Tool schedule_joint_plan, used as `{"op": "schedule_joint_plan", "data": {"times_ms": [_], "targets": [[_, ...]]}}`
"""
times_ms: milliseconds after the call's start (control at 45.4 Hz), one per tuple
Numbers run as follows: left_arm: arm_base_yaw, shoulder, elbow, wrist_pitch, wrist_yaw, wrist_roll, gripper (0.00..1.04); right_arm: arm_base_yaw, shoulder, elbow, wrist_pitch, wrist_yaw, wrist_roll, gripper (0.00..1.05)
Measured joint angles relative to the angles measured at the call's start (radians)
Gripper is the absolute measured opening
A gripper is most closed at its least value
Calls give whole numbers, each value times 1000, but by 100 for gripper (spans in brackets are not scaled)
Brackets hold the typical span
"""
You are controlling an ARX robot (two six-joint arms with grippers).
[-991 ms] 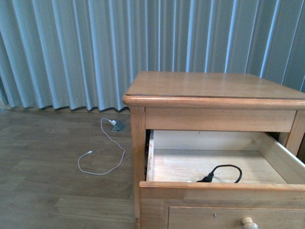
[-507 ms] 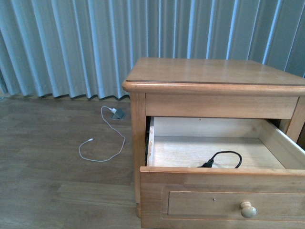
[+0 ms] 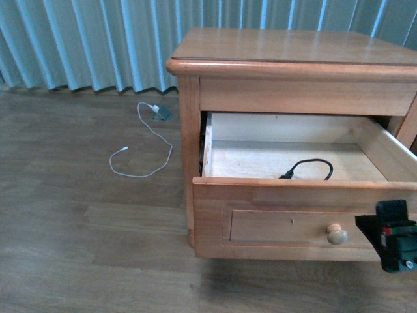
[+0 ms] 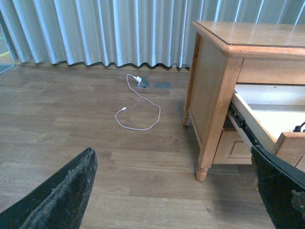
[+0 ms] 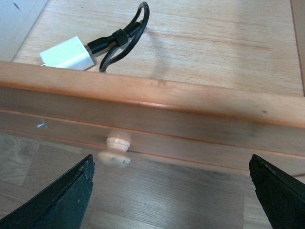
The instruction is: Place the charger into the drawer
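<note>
charger (image 5: 66,54): in drawer (image 3: 215,218), at its front | cable (image 3: 171,154): on floor (image 3: 78,248), left of nightstand (image 3: 293,49)

I see the nightstand (image 3: 293,45) in light-brown varnished wood, its top smooth with a soft sheen. The drawer (image 3: 280,225) front has the same satin finish, and its knob (image 3: 337,234) looks pale and slightly glossy. Inside, the drawer boards are paler, bare-looking wood, matt with visible grain. The charger (image 5: 66,53) is smooth white plastic; its cable (image 5: 116,37) is matt black and rubbery-looking. The floor (image 3: 78,228) is matt wood-grain planking, the far curtain (image 3: 78,39) pleated pale cloth.
</note>
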Motion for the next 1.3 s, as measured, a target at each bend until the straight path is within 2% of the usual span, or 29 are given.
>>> {"op": "schedule_joint_plan", "data": {"times_ms": [264,749,1102,1300], "targets": [[0,0,0,0,0,0,99,23,248,158,109,30,27,96],[0,0,0,0,0,0,99,77,478,484,209,118,14,96],[0,0,0,0,0,0,99,92,649,770,191,175,8,96],[0,0,0,0,0,0,99,102,708,834,180,215,10,96]]}}
